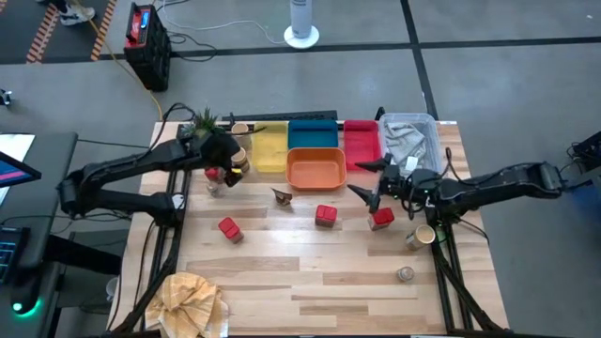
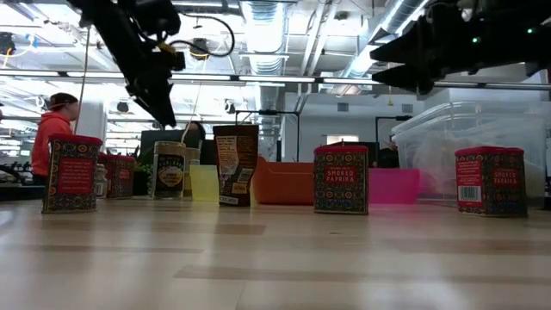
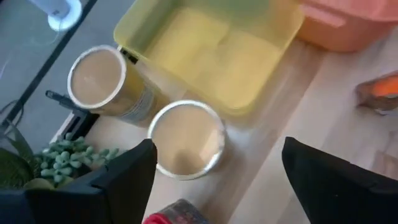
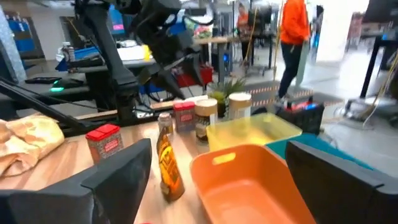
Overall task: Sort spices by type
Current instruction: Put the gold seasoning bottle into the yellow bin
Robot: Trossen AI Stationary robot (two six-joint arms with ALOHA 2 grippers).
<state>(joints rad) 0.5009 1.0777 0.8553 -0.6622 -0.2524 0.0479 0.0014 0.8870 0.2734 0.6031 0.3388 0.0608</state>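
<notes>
High view: left gripper (image 1: 228,161) hangs wide open, holding nothing, over two tan jars (image 3: 186,138) at the yellow tray's (image 1: 269,148) 9 o'clock. Right gripper (image 1: 368,183) is spread open and empty too, a red tin (image 1: 381,219) at its 5 o'clock.

Two black jointed arms are seen above the wooden table (image 1: 310,272), each built of slim tubular links with thicker rounded joints. The left gripper (image 1: 228,161) and the right gripper (image 1: 368,181) are each formed of two dark, flat, pointed fingers. Thin black cables are looped beside the right arm's wrist, where small light patches are visible.
</notes>
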